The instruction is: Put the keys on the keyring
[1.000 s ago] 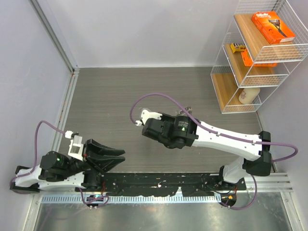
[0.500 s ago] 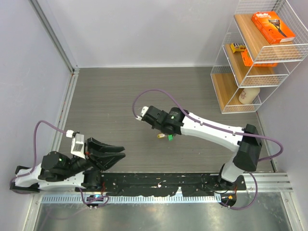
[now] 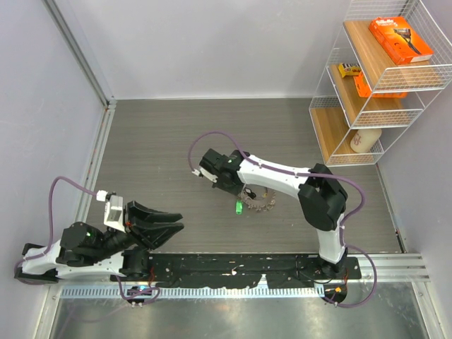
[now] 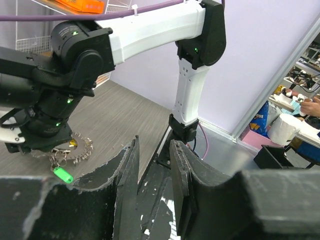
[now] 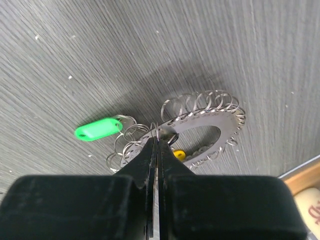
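Observation:
The keyring (image 5: 200, 127) is a flat silver ring edged with many small wire loops. It lies on the grey table, with its green tag (image 5: 97, 129) to one side. My right gripper (image 5: 156, 141) is shut, its tips pinching one small loop at the ring's edge. A small yellow piece (image 5: 178, 154) shows by the ring's hole. From above, the keyring (image 3: 260, 198) and tag (image 3: 239, 207) sit mid-table under the right gripper (image 3: 241, 191). No loose keys show; they are out of view. My left gripper (image 4: 154, 141) hangs open and empty near the front left, far from the ring (image 4: 75, 150).
A white wire shelf (image 3: 374, 85) stands at the back right with orange boxes and a bottle. Walls close the left and far sides. A black mounting rail (image 3: 233, 268) runs along the near edge between the arm bases.
The right arm has stretched left and come down, bringing the hanging keyring and tag onto the table. The left arm has hardly moved.

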